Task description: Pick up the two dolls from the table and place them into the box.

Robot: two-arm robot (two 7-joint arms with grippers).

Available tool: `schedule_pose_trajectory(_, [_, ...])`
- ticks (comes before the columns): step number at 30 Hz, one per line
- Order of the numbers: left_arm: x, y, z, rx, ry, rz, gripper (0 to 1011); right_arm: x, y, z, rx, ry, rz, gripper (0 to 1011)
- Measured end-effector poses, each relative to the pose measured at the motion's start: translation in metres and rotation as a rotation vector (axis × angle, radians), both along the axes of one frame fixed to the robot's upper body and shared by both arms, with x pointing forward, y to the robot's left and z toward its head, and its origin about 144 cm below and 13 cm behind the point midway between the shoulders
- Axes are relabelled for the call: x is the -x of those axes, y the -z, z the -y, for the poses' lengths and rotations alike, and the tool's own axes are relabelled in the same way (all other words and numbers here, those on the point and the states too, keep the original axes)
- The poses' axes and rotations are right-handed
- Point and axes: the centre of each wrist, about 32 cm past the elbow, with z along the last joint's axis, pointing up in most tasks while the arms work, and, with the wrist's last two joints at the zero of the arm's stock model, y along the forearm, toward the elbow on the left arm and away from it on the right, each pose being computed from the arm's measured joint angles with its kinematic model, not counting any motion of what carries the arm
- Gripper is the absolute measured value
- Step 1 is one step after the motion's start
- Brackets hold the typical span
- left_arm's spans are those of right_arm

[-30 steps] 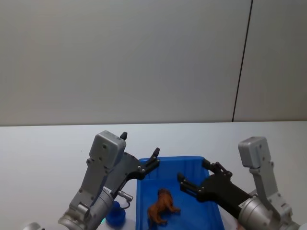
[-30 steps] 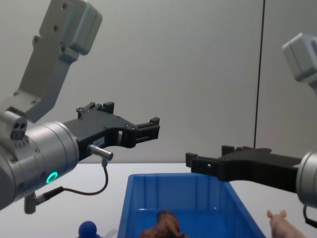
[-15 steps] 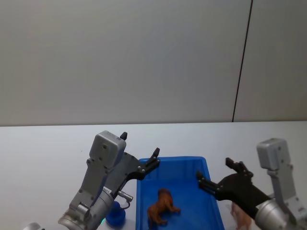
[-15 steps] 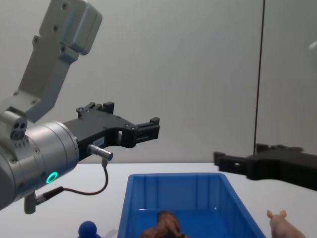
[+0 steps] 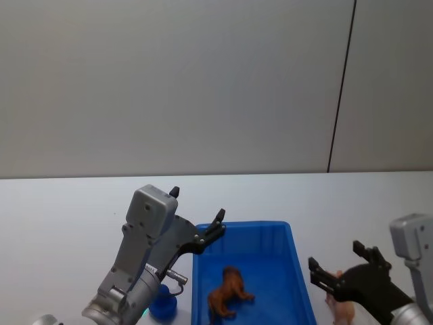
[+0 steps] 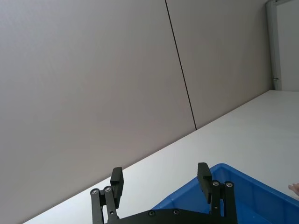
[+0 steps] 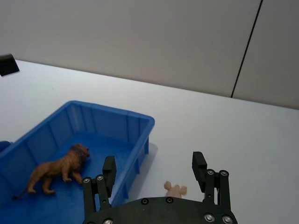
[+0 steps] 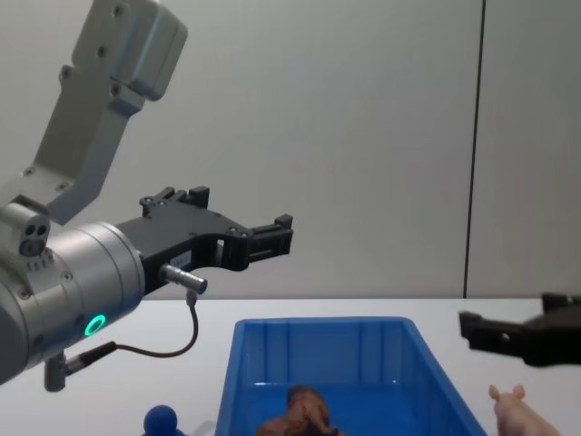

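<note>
The blue box (image 5: 252, 225) stands on the white table (image 5: 61, 203) with a brown lion doll (image 5: 229, 292) standing inside it. A pale pink pig doll (image 5: 342, 309) rests on the table just right of the box. A blue round-headed doll (image 5: 162, 302) is on the table at the box's left. My left gripper (image 5: 197, 204) hangs open and empty above the box's left rim. My right gripper (image 5: 336, 256) is open and empty, low over the table right of the box, just above the pig (image 7: 175, 190).
Bare white tabletop stretches behind and to both sides of the box (image 8: 318, 322). A grey wall with a dark vertical seam (image 5: 342, 88) rises behind the table.
My right gripper has swung from above the box's inside out to the right and lower, ending over the pig. The left arm and the dolls have stayed still.
</note>
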Motion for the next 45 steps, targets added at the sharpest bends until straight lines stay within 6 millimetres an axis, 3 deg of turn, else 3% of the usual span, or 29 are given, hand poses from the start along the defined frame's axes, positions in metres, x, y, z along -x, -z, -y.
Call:
schedule_pose_trajectory(15, [0.000,0.000,0.000,0.000,0.000,0.000,1001,0.015,0.019,0.011,0.048,0.054,-0.082,1001])
schedule_pose_trajectory(29, [0.000,0.000,0.000,0.000,0.000,0.000,1001,0.015,0.045,0.013,0.068,0.058,-0.142,994])
schedule_pose_trajectory(35, [0.000,0.000,0.000,0.000,0.000,0.000,1001,0.012,0.055,0.011,0.065,0.044,-0.151,867])
schedule_pose_trajectory(45, [0.000,0.000,0.000,0.000,0.000,0.000,1001,0.007,0.065,0.008,0.064,0.035,-0.147,565])
